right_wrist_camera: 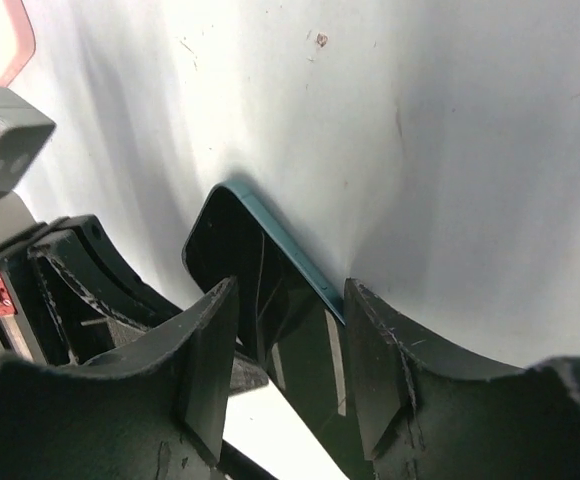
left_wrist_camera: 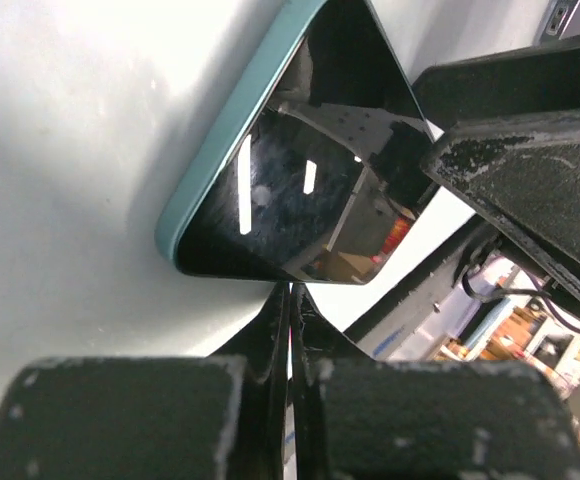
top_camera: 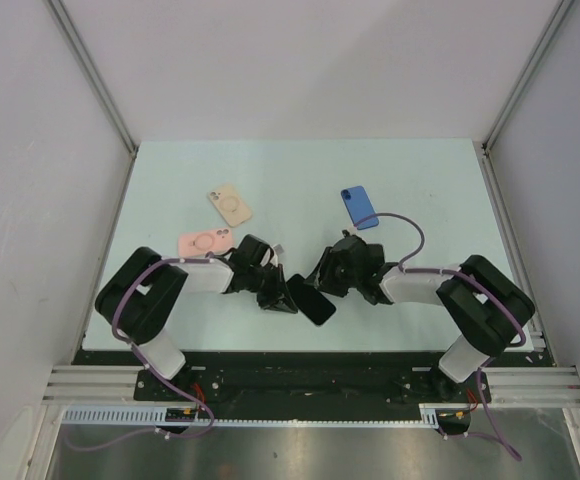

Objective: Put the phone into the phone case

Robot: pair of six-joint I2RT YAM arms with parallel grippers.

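Phone [top_camera: 315, 300], dark screen with a teal rim, is at the table's [top_camera: 300, 170] near-middle, lying flat between both arms. Far left: pink case [top_camera: 204, 242] flat, beige case [top_camera: 230, 205] just behind it. Left gripper [left_wrist_camera: 290, 310] has its fingers pressed together, tips at the phone's corner, holding nothing. Right gripper [right_wrist_camera: 290, 320] straddles the phone, fingers part open. Blue case [top_camera: 360, 208] lies behind, apart.
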